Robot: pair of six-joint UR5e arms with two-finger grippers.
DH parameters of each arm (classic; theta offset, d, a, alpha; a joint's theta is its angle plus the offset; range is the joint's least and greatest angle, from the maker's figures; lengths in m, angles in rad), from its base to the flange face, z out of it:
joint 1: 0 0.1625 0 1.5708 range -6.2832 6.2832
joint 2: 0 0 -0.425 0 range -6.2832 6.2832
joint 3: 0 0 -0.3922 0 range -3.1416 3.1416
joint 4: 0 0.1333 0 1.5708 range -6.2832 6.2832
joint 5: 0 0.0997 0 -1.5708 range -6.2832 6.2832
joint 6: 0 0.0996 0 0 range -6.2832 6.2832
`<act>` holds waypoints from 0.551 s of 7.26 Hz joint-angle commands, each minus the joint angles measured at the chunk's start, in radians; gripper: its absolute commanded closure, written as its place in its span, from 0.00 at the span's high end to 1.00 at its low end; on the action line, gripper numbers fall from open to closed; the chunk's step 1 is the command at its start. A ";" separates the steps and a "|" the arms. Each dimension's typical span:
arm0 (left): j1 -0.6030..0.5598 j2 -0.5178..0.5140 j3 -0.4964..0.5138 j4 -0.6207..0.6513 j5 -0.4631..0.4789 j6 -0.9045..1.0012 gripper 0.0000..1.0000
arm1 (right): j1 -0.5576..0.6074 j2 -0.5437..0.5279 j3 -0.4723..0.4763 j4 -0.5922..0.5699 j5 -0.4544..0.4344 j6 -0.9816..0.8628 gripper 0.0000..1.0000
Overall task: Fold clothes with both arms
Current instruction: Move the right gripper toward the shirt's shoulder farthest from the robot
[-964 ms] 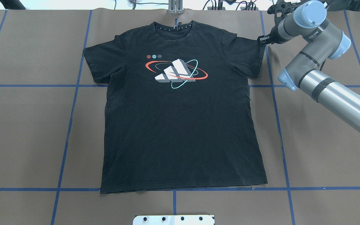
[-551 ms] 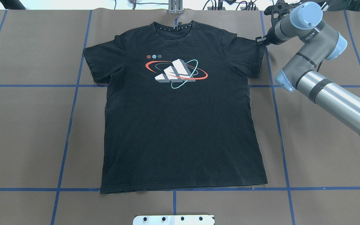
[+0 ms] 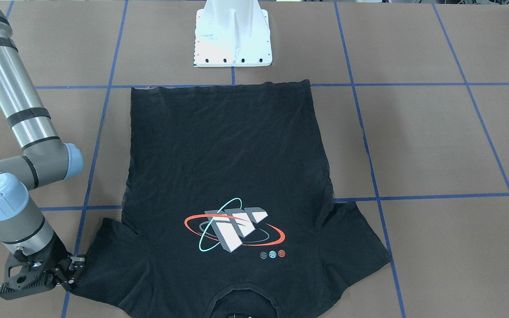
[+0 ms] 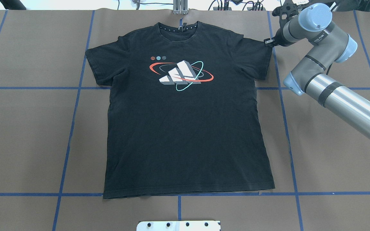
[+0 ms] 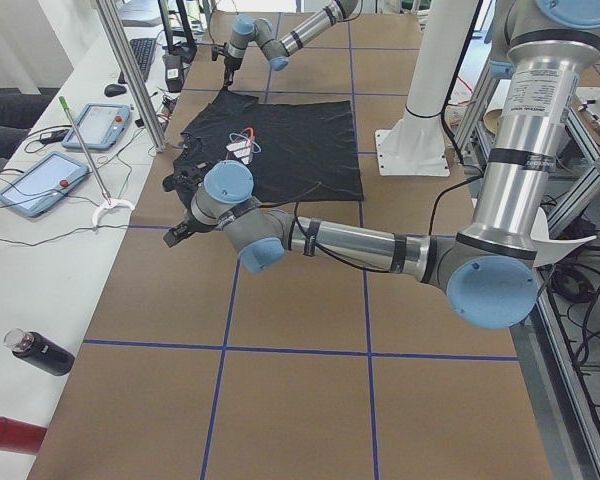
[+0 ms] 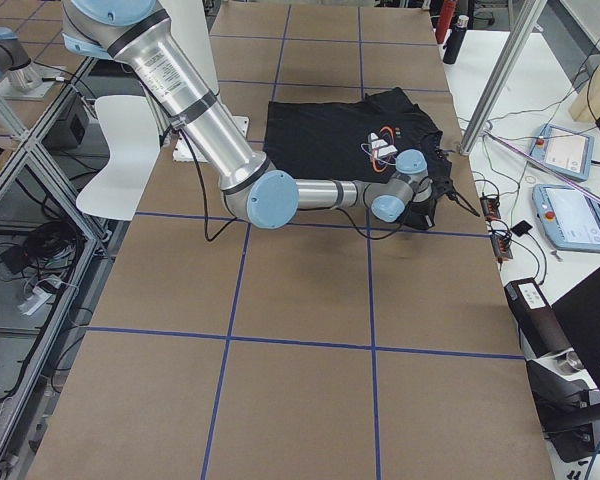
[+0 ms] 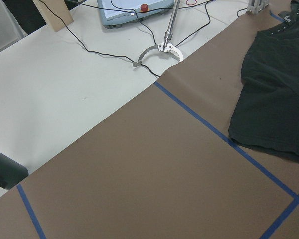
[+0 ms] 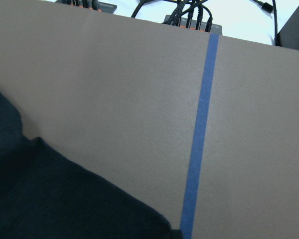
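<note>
Spread flat, print up, on the surface [image 4: 27, 128], the T-shirt [image 4: 185, 128] is ready for folding. The right gripper [image 3: 72, 271], jaws seemingly parted, is at the sleeve tip, apparently to pinch it. The left gripper [image 5: 173, 238] is open.

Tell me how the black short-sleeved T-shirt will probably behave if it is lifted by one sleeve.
The black short-sleeved T-shirt lies flat with soft wrinkles, so probably floppy: lifted by the sleeve at the right gripper, the rest would likely hang and drag. It looks thin, so probably light. Pushed on the brown paper table cover, it would likely bunch.
</note>
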 commanded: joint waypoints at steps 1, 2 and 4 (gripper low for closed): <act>0.000 -0.001 0.001 0.000 0.000 -0.001 1.00 | 0.001 -0.029 0.209 -0.205 -0.009 0.036 0.00; 0.002 -0.001 0.001 0.000 -0.001 -0.001 1.00 | -0.038 -0.021 0.284 -0.276 -0.065 0.152 0.00; 0.002 -0.001 0.000 0.000 -0.002 -0.001 1.00 | -0.173 0.075 0.289 -0.365 -0.247 0.389 0.00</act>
